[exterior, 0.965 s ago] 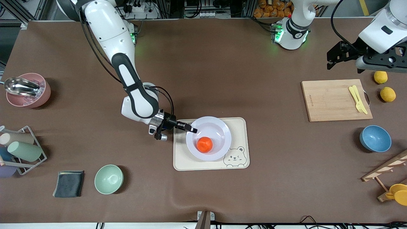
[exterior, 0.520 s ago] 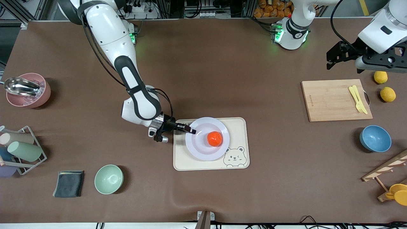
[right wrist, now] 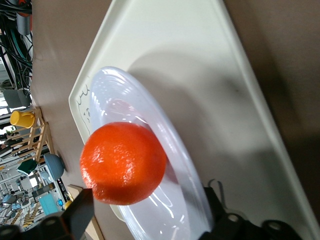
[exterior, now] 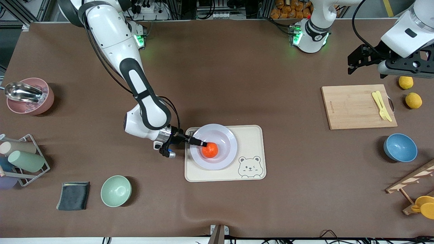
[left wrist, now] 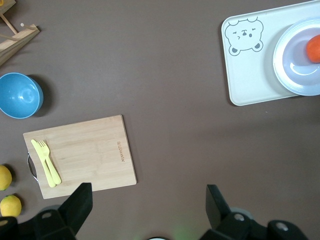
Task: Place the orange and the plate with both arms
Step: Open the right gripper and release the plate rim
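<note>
The white lavender-tinted plate [exterior: 222, 154] lies on the cream bear-printed tray [exterior: 252, 135] and holds the reddish-orange orange [exterior: 210, 150]. My right gripper [exterior: 200, 143] is open at the plate's rim on the side toward the right arm's end, one finger reaching over the rim close to the orange. In the right wrist view the plate [right wrist: 150, 107] looks tilted, its rim runs between the fingers of the right gripper [right wrist: 150, 212], and the orange [right wrist: 122, 162] sits just ahead. My left gripper [exterior: 354, 62] waits open and empty, high over the table beside the cutting board; it also shows in the left wrist view [left wrist: 147, 200].
A wooden cutting board [exterior: 356, 106] with a yellow fork and knife [exterior: 381, 105], two lemons [exterior: 413, 100] and a blue bowl [exterior: 400, 147] stand toward the left arm's end. A green bowl [exterior: 116, 190], a grey cloth [exterior: 73, 196], a cup rack [exterior: 22, 161] and a pink bowl [exterior: 28, 96] stand toward the right arm's end.
The plate has slid on the tray toward the right arm's end together with my right gripper. The orange rolled across the plate and back toward the gripper. The left arm has not moved.
</note>
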You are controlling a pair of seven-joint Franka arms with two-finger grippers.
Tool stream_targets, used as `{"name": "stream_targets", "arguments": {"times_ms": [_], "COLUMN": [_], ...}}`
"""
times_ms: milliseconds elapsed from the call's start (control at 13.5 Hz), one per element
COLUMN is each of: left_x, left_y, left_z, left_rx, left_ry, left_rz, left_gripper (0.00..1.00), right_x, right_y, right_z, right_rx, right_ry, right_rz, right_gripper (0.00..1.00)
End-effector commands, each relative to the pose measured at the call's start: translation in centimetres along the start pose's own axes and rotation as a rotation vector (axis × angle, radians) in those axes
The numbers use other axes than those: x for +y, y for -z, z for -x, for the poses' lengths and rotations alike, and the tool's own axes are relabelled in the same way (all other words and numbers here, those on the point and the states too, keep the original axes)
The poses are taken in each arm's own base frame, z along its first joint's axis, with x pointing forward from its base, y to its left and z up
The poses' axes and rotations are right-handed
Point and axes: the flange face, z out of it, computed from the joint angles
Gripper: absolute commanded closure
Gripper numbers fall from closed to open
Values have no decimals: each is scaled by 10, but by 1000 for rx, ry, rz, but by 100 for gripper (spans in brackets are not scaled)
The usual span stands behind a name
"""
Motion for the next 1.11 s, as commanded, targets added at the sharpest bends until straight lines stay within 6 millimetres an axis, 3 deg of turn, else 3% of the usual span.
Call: {"name": "stream_targets", "arguments": {"times_ms": [0,297,445,742,1039], "left_x": [1,4,8,7,-7], "left_y": [2,1,2,2,0], "left_z": [3,4,4,4,2], "left_rx": [15,13,15,15,1], "left_ry": [-3,-9,-14,-5,15], "left_rz": [10,9,7,9,9], "left_gripper": [0,0,0,0,0], "right_x": [-15,-24,-28,-35,-44], "right_y": [14,21,34,83,148], "right_z": [-9,-12,-20,-38,-53], "right_rx": [-11,-17,-11,-60,-110], "right_ry": [-1,80,143,126,235], "right_rz": [63,157,211,229,395], "right_gripper": [0,0,0,0,0]}}
